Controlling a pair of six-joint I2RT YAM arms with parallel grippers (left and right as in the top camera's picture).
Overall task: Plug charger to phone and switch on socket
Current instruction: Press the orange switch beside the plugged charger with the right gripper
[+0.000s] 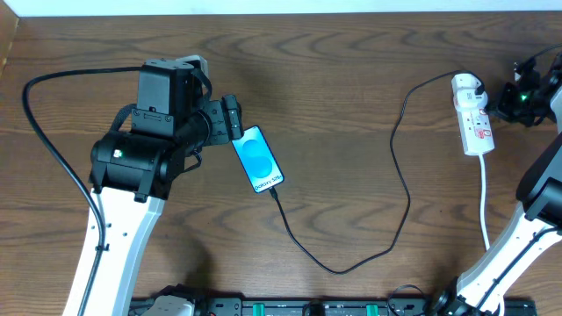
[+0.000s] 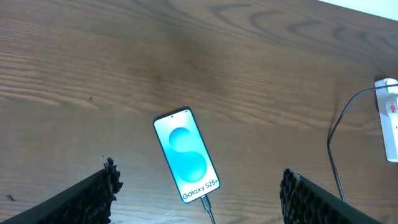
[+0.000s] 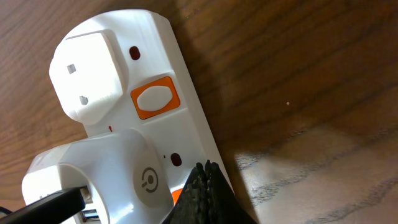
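We see the charger [image 1: 339,271] in the phone [image 1: 258,159]; left end effector [image 2: 199,177] released, right end effector [image 3: 207,174] clenched over the socket [image 1: 474,118]

The left claw [image 1: 232,118] is holding its two fingers [image 2: 84,199] wide apart, one on each side. Behind this claw, the left arm [image 1: 132,167] is bending at the elbow. The right claw [image 1: 512,95] is squeezing its fingers [image 3: 208,186] tight together. Behind it, the right arm [image 1: 540,189] is stretching out long.
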